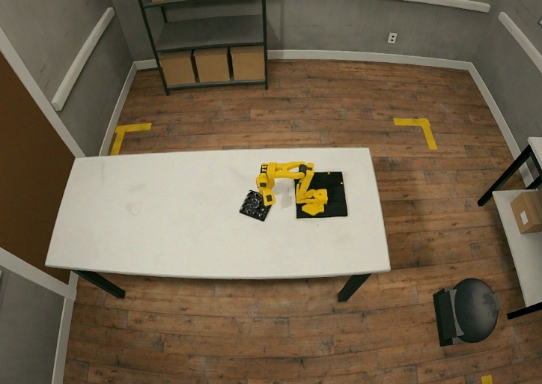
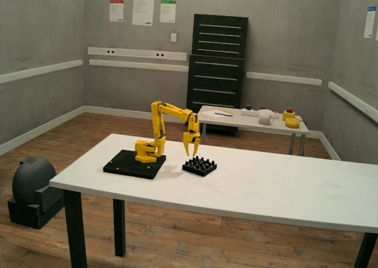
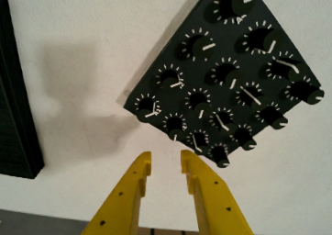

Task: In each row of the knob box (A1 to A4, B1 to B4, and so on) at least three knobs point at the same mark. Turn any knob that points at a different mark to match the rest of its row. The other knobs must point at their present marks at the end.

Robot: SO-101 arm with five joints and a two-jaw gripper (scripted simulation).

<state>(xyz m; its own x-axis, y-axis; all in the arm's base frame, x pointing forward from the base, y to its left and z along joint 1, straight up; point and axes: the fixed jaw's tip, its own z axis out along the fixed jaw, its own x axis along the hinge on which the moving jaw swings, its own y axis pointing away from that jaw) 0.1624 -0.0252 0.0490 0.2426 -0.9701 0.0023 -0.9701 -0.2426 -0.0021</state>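
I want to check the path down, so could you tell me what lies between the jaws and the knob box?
Nothing does. In the wrist view only bare white table shows between the gripper and the knob box; the exterior view shows it hanging above the box.
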